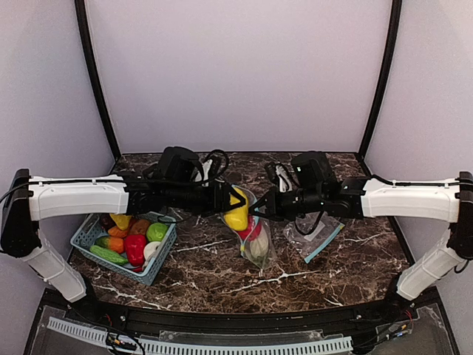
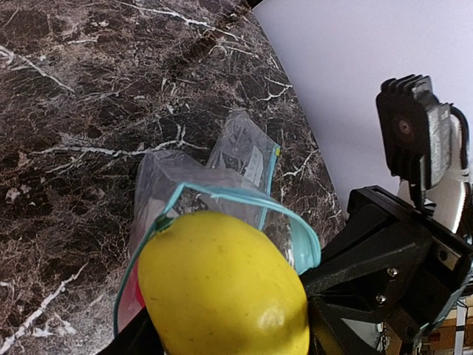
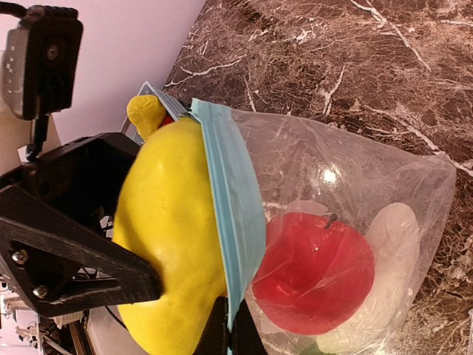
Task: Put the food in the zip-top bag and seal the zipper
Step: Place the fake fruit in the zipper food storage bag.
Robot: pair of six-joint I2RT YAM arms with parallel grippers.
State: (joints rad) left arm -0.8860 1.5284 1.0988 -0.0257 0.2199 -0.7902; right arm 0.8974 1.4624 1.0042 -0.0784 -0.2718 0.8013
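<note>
"Food first: what has your left tool got?"

"My left tool [image 1: 228, 201] is pinched on a yellow toy fruit [image 2: 222, 288], one finger on each side of it. It holds the fruit right at the open mouth of the zip-top bag [image 3: 332, 163], touching the teal zipper strip [image 3: 233, 200]. Most of the fruit is outside the rim."

"And the right one?"

"My right tool [image 1: 261, 208] is closed on the bag's rim, nipping that teal strip just beside the fruit. The two tools meet nearly tip to tip above the middle of the surface [image 1: 207, 277]. The bag hangs down from the grip; whether its lower end touches the marble I cannot tell."

"Anything inside?"

"A red apple [image 3: 314, 270] and a cream-white piece [image 3: 392, 251], lying against each other low in the bag. A bit of green shows under them, too little to name."

"The rest?"

"More toy pieces [image 1: 134, 248], red, green, orange, yellow and white, sit in a teal basket [image 1: 83, 238] on the surface under my left arm, well apart from the bag. A second clear bag [image 1: 319, 235] lies flat under my right arm."
</note>
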